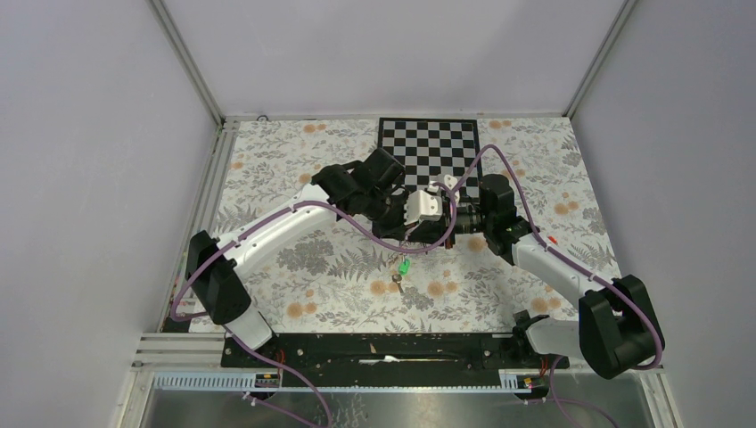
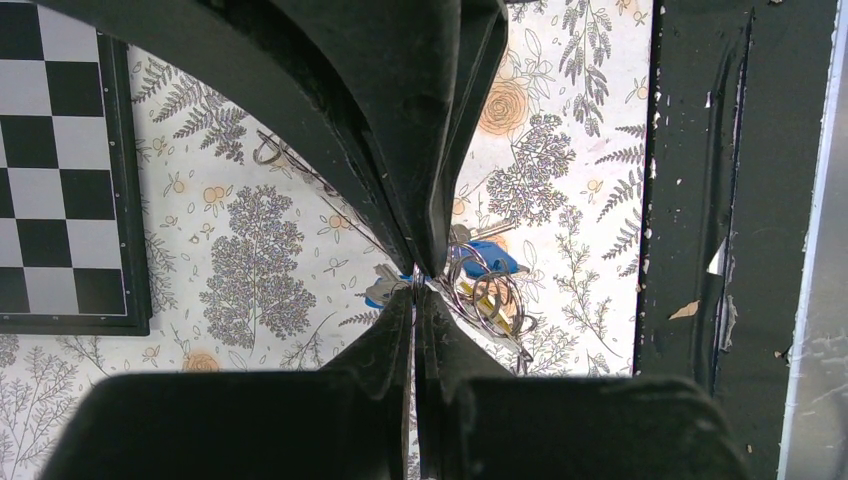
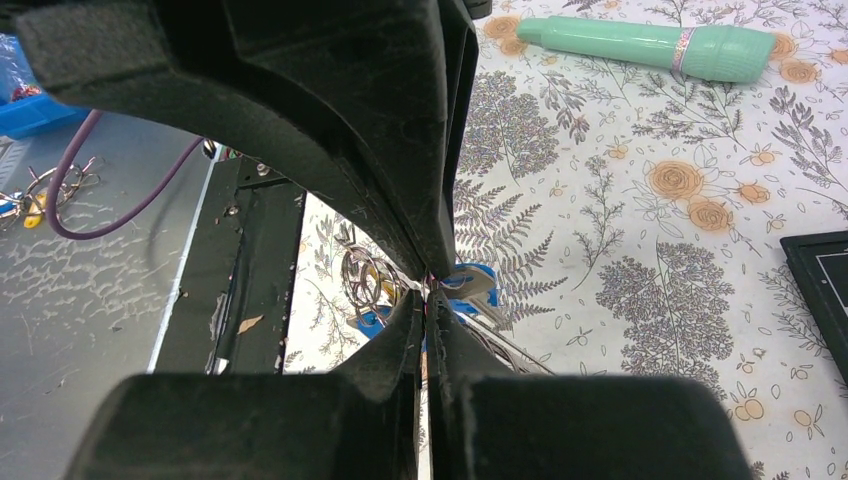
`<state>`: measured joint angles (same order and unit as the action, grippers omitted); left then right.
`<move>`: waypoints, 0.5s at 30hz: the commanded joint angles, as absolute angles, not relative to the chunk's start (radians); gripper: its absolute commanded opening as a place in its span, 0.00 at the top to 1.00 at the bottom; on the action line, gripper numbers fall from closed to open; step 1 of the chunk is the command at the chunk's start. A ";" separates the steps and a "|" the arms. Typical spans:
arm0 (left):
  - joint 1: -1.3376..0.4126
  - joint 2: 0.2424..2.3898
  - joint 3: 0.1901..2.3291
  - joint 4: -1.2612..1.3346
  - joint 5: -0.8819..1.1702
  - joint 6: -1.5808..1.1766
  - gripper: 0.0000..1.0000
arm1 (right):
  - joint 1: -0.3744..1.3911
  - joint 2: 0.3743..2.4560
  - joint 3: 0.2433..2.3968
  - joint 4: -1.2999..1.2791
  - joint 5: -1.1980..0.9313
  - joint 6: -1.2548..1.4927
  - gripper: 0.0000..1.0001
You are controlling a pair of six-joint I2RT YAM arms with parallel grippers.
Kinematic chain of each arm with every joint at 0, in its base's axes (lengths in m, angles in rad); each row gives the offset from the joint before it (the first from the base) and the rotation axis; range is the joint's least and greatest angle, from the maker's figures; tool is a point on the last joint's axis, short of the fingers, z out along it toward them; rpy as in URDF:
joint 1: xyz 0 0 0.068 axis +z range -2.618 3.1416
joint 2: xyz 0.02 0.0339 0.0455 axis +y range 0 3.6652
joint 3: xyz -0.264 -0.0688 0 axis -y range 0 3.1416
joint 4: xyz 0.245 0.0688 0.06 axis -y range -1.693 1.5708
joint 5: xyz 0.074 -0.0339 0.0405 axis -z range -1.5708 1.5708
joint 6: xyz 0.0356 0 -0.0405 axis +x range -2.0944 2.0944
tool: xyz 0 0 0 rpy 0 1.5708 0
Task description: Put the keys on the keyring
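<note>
Tabletop (image 1: 294, 178): floral; green key (image 1: 404, 266) hangs from the keyring below both end effectors.
Left end effector (image 2: 415, 280): fully closed, pinching keyring (image 2: 482, 292).
Right end effector (image 3: 430, 295): clamped tight on blue key (image 3: 466, 280).
Technique: steady ring; feed key along split.

- Top view: bright, even, diffuse light from above; the arms cast only faint, soft shadows on the bench (image 1: 294, 267).
- Wrist views: the left end effector (image 2: 418, 280) and right end effector (image 3: 428, 296) loom dark, their nearest parts soft-focused.
- The bench print behind stays sharp.
- A metal strip (image 2: 825, 250) glares pale.
</note>
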<state>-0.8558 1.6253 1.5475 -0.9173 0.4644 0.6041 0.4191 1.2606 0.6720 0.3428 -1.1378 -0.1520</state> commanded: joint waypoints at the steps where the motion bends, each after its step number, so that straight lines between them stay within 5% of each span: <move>1: -0.861 1.630 1.551 -0.834 0.505 0.574 0.99 | 0.432 1.234 0.713 0.344 -1.166 -0.210 1.00; 8: -0.843 1.557 1.458 -0.761 0.536 0.592 0.69 | 0.409 1.224 0.726 0.438 -1.229 -0.119 1.00; 15: -0.783 1.517 1.401 -0.676 0.639 0.602 0.64 | 0.392 1.232 0.695 0.679 -1.267 0.107 1.00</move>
<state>-0.8116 1.5654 1.4109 -0.7685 0.5365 0.6018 0.4046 1.2575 0.6735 0.4774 -1.2129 -0.0116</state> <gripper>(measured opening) 0.361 0.020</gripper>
